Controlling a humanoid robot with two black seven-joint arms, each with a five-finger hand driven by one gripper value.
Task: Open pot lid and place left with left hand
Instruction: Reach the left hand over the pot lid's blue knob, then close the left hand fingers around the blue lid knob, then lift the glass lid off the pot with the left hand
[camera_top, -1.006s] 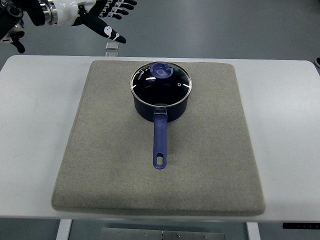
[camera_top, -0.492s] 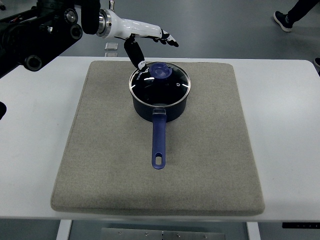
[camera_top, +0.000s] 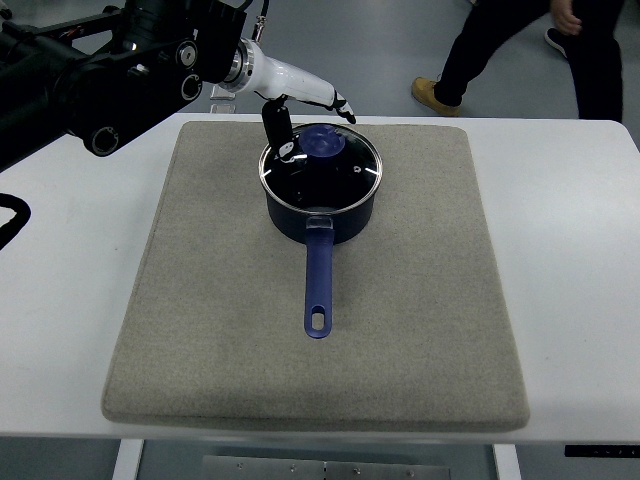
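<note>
Your left hand (camera_top: 300, 105) hangs over the far left rim of the pot, fingers spread and holding nothing; the thumb (camera_top: 279, 134) points down onto the glass just left of the knob, while the other fingertips (camera_top: 340, 104) reach past the knob's far side. Whether the thumb actually touches the glass, you cannot tell from this angle. Its black arm (camera_top: 90, 75) comes in from the upper left corner.

Working down by size, you have the white table (camera_top: 575, 250) filling most of the view, and on it a grey felt mat (camera_top: 230, 340) lying square. Near the far middle of the mat sits the dark blue pot (camera_top: 321, 205), with its long blue handle (camera_top: 318, 285) pointing toward you. The glass lid (camera_top: 345, 175) is on the pot, seated level inside its metal rim, and the blue knob (camera_top: 322, 142) stands toward the lid's far edge.

Beyond the table's far right, you can see a person's legs (camera_top: 510, 50) on the floor.
</note>
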